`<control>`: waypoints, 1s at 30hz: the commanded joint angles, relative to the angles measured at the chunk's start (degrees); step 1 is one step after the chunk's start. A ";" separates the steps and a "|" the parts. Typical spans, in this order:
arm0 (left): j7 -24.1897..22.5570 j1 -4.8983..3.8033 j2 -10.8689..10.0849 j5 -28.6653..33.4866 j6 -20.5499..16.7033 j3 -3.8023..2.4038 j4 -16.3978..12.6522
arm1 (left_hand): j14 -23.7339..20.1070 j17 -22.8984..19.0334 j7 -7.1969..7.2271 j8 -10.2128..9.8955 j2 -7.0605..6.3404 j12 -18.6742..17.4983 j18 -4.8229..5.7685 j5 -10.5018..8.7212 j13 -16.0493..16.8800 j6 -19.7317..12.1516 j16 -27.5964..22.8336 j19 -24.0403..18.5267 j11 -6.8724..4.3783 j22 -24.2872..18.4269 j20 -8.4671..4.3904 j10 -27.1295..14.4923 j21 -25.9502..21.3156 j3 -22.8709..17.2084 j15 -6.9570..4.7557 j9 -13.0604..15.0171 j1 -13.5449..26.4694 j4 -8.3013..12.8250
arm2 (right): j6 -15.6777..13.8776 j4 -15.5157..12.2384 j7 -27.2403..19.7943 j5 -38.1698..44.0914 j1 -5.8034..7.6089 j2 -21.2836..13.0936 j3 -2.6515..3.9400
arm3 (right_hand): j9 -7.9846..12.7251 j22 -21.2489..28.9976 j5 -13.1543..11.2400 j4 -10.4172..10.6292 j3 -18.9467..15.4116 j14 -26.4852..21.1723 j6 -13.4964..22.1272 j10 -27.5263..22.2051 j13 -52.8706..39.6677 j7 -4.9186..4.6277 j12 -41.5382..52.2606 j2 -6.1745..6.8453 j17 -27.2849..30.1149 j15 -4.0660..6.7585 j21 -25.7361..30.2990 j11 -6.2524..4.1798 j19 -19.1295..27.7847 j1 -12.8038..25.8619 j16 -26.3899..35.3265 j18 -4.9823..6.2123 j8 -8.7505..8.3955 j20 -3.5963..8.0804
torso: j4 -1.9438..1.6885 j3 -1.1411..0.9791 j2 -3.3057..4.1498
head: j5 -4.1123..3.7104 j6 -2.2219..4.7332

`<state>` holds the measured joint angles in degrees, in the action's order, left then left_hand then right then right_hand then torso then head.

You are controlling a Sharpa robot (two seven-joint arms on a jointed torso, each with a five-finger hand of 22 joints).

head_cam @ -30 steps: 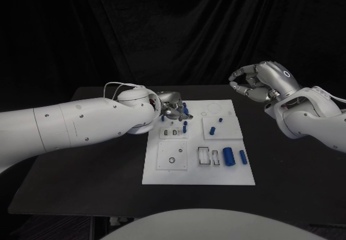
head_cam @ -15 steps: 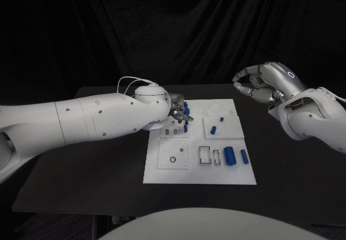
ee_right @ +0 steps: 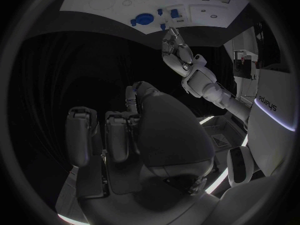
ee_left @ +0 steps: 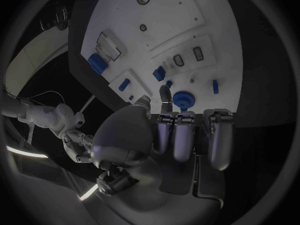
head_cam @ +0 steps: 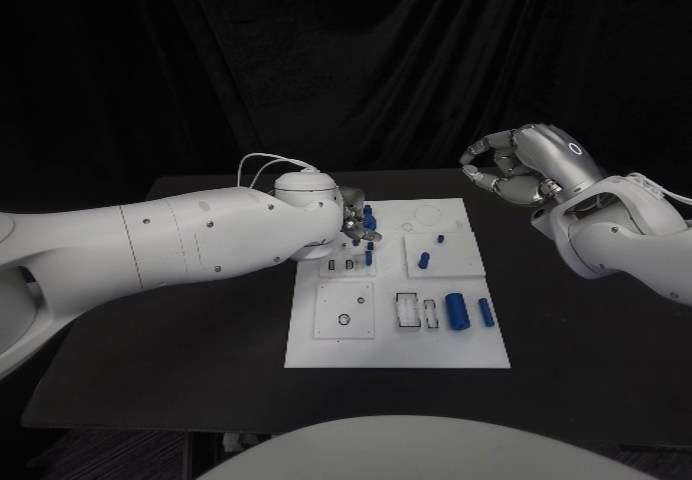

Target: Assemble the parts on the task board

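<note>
Your left hand (head_cam: 351,224) sits over the task board (head_cam: 398,350) far-left edge, fingertip beside a round blue part (ee_left: 182,99), grip unclear. Right hand (head_cam: 522,162) curled empty, off-board.

Black drape (head_cam: 289,80) behind black table (head_cam: 173,340)

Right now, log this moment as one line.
left hand: fingertips at round blue part on board | right hand: raised off board, curled, holding nothing
</note>
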<state>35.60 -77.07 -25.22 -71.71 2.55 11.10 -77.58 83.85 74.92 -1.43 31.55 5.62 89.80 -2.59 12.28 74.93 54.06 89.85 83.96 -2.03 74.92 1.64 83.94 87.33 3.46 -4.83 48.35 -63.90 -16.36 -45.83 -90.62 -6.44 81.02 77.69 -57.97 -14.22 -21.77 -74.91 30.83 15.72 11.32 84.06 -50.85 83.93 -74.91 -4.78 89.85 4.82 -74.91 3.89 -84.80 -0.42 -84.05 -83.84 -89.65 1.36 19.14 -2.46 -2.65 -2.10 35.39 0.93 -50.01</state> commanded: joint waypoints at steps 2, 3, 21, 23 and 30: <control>0.56 0.48 0.53 -0.18 -2.34 -0.05 0.66 | 6.15 15.08 0.15 -0.43 0.01 0.20 0.85 0.38 15.07 0.17 0.15 1.60 -0.55 8.41 -0.42 6.06 -0.02 -0.14 -0.49 0.29 -0.86 0.36 | 0.17 -0.01 1.08 0.06 -0.21 0.05 0.04 | -0.08 -13.44 -0.09 -0.11 0.30 5.94 -0.22 6.07 -15.09 -0.19 0.15 0.17 -15.09 -0.23 -0.28 0.44 -3.45 -0.45 -0.35 -0.11 0.38 -0.13 | -0.10 0.05 -0.01 | -0.02 0.01; 0.46 0.60 0.61 -0.18 -2.50 -0.05 0.80 | 6.15 15.08 0.16 -0.46 0.02 0.20 0.85 0.40 15.07 0.18 0.15 1.60 -0.56 8.40 -0.43 6.06 -0.03 -0.15 -0.50 0.30 -0.87 0.36 | 0.17 -0.01 1.06 0.06 -0.22 0.09 0.04 | -0.08 -13.44 -0.10 -0.14 0.32 5.94 -0.23 6.07 -15.09 -0.20 0.15 0.19 -15.09 -0.24 -0.28 0.46 -3.45 -0.49 -0.35 -0.11 0.41 -0.14 | -0.10 0.08 -0.05 | -0.07 0.01; -1.83 3.03 1.83 -0.18 -4.65 -0.05 3.47 | 6.15 15.08 0.09 -1.68 0.06 0.20 0.81 0.03 15.07 0.43 0.15 1.56 -0.52 8.23 -0.49 6.06 -0.17 0.13 -0.51 0.82 -0.38 -0.10 | 0.17 0.08 0.59 0.06 -0.30 0.15 0.04 | -0.05 -13.46 -0.92 -0.02 0.27 5.94 -0.29 6.07 -15.09 -0.33 0.15 0.62 -15.09 -0.40 -0.36 0.61 -3.51 -0.40 -0.35 -0.13 0.62 -0.29 | -0.15 -0.08 -0.33 | -0.68 0.01; -2.15 3.20 1.91 -0.18 -4.72 -0.04 3.65 | 6.15 15.08 0.10 -1.81 0.13 0.20 0.82 -0.09 15.07 0.61 0.15 1.60 -0.53 8.27 -0.49 6.06 -0.17 0.22 -0.51 0.96 -0.14 -0.16 | 0.12 0.07 0.57 0.06 -0.31 0.11 0.04 | -0.05 -13.46 -0.92 -0.02 0.27 5.94 -0.29 6.07 -15.09 -0.33 0.15 0.62 -15.09 -0.40 -0.36 0.61 -3.51 -0.40 -0.35 -0.13 0.62 -0.29 | -0.16 -0.02 -0.30 | -0.79 0.01; -2.92 3.75 2.16 -0.18 -4.64 -0.04 4.14 | 6.15 15.08 0.11 -1.92 0.19 0.20 0.79 -0.10 15.07 0.73 0.15 1.54 -0.54 8.17 -0.50 6.06 -0.22 0.28 -0.51 1.08 0.01 -0.16 | 0.13 0.10 0.46 0.06 -0.39 0.17 0.04 | -0.04 -13.46 -1.12 0.05 0.27 5.94 -0.31 6.07 -15.09 -0.32 0.15 0.64 -15.09 -0.42 -0.35 0.63 -3.51 -0.36 -0.35 -0.12 0.66 -0.31 | 0.15 0.14 -0.24 | -0.74 0.01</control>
<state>34.38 -73.48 -23.26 -71.79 -1.37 11.11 -73.50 84.06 74.91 -1.44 29.80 5.61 89.80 -2.59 12.45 74.92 54.47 89.85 83.96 -2.23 74.91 1.65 84.15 87.32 3.54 -5.02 49.34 -64.37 -16.44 -45.68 -90.49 -6.43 80.99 77.46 -57.79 -14.22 -21.76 -74.90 30.08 15.56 11.47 84.06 -51.05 84.14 -74.91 -4.97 89.85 5.13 -74.91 3.89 -84.80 -0.21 -84.05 -84.16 -89.65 1.36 19.58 -2.46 -2.69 -2.07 35.11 0.15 -49.99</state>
